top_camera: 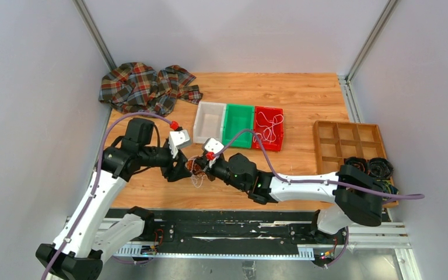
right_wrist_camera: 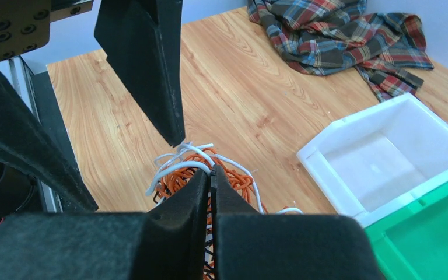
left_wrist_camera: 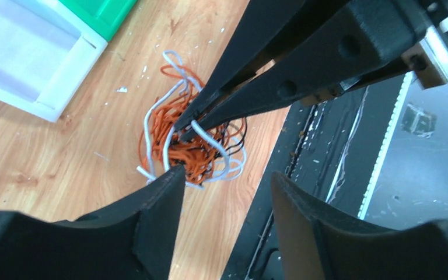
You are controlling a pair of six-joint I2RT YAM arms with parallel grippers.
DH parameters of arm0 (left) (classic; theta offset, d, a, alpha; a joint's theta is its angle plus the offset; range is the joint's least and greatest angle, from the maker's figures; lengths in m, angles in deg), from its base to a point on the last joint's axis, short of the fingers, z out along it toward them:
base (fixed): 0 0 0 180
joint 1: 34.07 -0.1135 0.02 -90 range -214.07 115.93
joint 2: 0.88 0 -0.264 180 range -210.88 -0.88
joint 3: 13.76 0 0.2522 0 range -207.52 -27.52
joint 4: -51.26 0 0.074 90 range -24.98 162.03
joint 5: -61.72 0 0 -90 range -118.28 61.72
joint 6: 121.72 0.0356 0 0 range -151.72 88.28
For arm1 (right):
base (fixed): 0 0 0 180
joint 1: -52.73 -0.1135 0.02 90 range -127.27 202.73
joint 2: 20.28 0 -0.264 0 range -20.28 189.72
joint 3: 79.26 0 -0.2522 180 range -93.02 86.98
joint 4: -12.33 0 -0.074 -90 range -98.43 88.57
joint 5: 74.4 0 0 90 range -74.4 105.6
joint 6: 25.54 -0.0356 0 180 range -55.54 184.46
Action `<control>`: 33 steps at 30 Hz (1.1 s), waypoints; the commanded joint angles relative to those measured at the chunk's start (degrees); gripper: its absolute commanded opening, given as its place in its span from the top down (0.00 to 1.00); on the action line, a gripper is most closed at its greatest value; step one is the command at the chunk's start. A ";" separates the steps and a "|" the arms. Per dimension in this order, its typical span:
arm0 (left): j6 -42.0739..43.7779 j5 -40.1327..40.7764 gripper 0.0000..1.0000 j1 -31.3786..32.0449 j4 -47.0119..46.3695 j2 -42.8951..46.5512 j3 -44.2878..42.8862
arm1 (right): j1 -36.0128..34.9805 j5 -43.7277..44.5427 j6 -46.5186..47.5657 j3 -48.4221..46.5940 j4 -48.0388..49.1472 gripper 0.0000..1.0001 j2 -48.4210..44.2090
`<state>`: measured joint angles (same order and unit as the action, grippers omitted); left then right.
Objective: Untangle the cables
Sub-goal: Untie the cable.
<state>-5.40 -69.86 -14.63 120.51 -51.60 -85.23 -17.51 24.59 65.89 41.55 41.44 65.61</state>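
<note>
Now the right gripper (right_wrist_camera: pixel 213 172) is pinched shut on the tangle of thin orange, white and black cables (left_wrist_camera: pixel 178 149) near the white plastic bin (right_wrist_camera: pixel 356 123), while the left gripper (left_wrist_camera: pixel 224 178) gapes wide, holding nothing, so a pull could drag the unanchored knot along or cinch it.

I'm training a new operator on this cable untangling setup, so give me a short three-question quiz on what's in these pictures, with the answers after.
1. True or false: the right gripper has its fingers shut on the tangle of thin white, orange and black cables.
2. Which bin holds a loose thin white cable? A. the white plastic bin; B. the green plastic bin; C. the red plastic bin.
3. Fill in: the left gripper, at the tangle, has its fingers ___.
Key: 1 true; 2 C; 3 open.
</note>
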 commanded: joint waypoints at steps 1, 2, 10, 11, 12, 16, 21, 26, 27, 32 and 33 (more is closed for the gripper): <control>-0.30 0.22 0.38 0.39 -3.71 2.23 2.60 | -2.53 4.37 -2.42 -3.46 -7.37 0.99 -2.22; -1.17 -0.18 0.37 0.40 -4.90 2.81 3.09 | -3.32 5.17 -2.43 -4.20 -9.58 0.99 -2.15; -7.61 -5.98 0.41 0.53 -10.77 5.51 5.81 | -5.37 9.29 -4.25 -6.61 -14.97 0.99 -2.82; -7.74 -6.11 0.41 0.61 -11.02 6.20 6.02 | -5.55 9.85 -4.35 -7.10 -15.60 0.99 -2.97; -7.78 -6.06 0.42 0.65 -11.24 6.72 6.19 | -5.60 10.24 -4.64 -7.47 -16.15 0.99 -3.21; -7.88 -2.58 0.47 0.64 -11.19 7.05 6.50 | -5.77 10.37 -5.57 -8.76 -17.59 0.99 -4.12; -6.26 0.53 0.55 0.68 -11.05 5.56 6.94 | -5.77 10.38 -5.74 -7.86 -15.78 0.99 -4.89; -4.85 7.00 0.71 0.58 -11.91 4.45 6.47 | -5.69 9.84 -6.17 -6.59 -14.45 0.99 -6.00; -5.34 7.48 0.74 0.62 -12.31 4.53 6.35 | -5.70 9.70 -6.30 -6.61 -14.44 0.99 -6.07; -7.83 4.56 0.81 0.60 -12.57 4.68 4.85 | -5.64 8.18 -6.72 -6.96 -14.40 0.99 -5.14; -8.03 3.53 0.82 0.62 -12.54 4.93 4.67 | -5.62 8.13 -6.89 -6.96 -14.40 0.99 -4.93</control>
<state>-11.93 -64.81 -14.37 109.38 -47.32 -78.91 -22.52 33.57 60.49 34.84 24.39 61.30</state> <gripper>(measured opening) 0.191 0.015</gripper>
